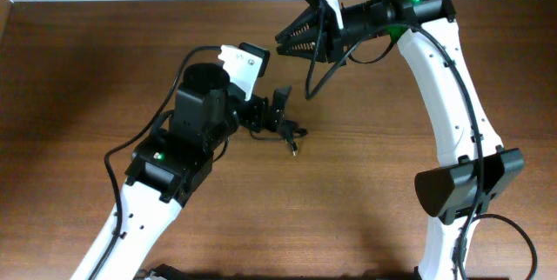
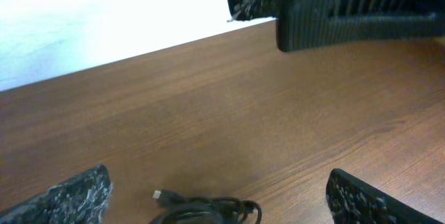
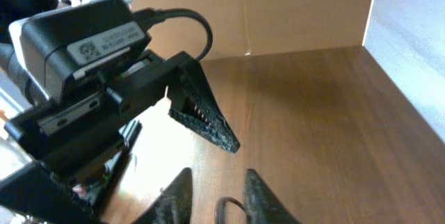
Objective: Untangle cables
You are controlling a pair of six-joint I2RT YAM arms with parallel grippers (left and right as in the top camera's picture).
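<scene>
A small tangled bundle of thin black cables lies on the wooden table, with a gold-tipped plug sticking out towards the front. My left gripper hovers over it, wide open. In the left wrist view the bundle and a plug lie between the spread fingers, which do not touch them. My right gripper is raised at the back, pointing left. In its wrist view the jaws stand slightly apart, with a thin black cable loop in the gap by the right finger.
A thin black wire hangs in a loop under the right wrist. The right gripper fills the top of the left wrist view. The left arm's camera housing and one finger sit close in front of the right gripper.
</scene>
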